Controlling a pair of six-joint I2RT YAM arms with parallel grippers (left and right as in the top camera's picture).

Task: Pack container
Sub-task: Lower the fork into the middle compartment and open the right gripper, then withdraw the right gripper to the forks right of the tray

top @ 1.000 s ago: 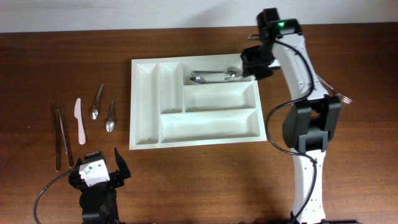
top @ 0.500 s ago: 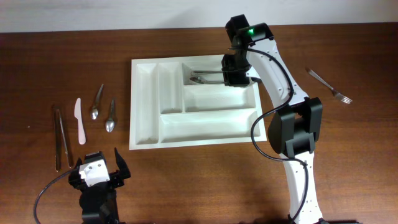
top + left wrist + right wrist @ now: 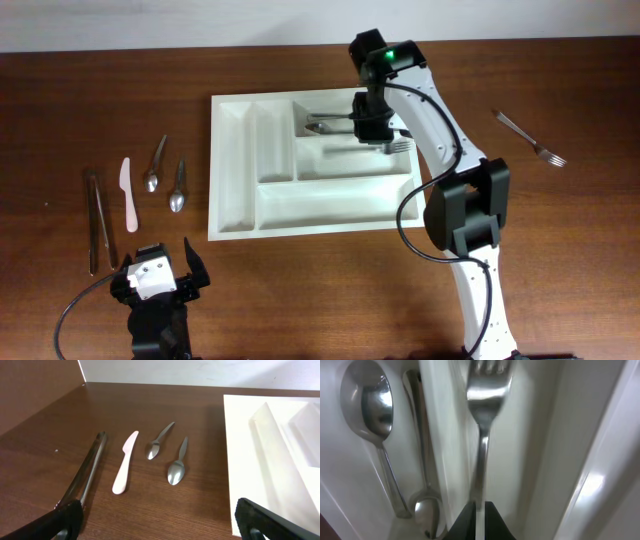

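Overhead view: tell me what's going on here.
The right end effector holds a fork over the middle long compartment of the white tray. Two spoons lie in the top compartment. The left end effector is open near two more spoons and a white knife on the table; another fork lies right of the tray.

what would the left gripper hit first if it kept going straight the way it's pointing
Probably the nearer spoon, lying just right of the midline between the open fingers of the left gripper. The white knife lies left of that line. Depth is unclear, so it might meet bare table first.
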